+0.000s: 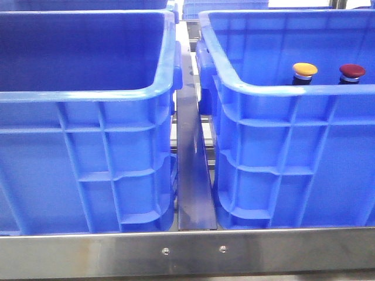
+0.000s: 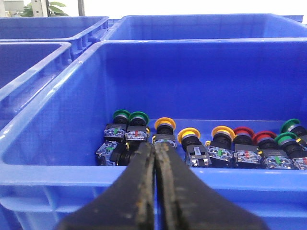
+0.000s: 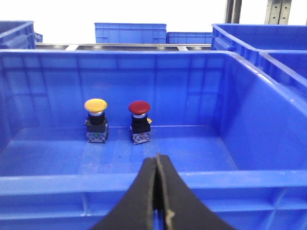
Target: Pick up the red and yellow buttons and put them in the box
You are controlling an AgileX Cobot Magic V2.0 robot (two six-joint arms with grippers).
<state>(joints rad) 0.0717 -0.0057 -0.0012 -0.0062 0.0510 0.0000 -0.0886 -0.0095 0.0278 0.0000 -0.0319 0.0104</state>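
An orange-yellow button (image 1: 304, 70) and a dark red button (image 1: 352, 71) stand upright side by side inside the right blue box (image 1: 281, 88). The right wrist view shows the yellow one (image 3: 96, 106) and the red one (image 3: 139, 108) on the box floor near its far wall. My right gripper (image 3: 157, 158) is shut and empty, over the box's near rim (image 3: 72, 179), apart from both buttons. My left gripper (image 2: 155, 146) is shut and empty over the near rim of another blue crate (image 2: 57, 172). Neither gripper shows in the front view.
The crate under my left gripper holds a row of several loose buttons with green (image 2: 121, 115), yellow (image 2: 165, 122) and red (image 2: 243, 131) caps. The left crate (image 1: 88, 93) stands beside the right box across a metal divider (image 1: 190, 175). More blue crates stand behind.
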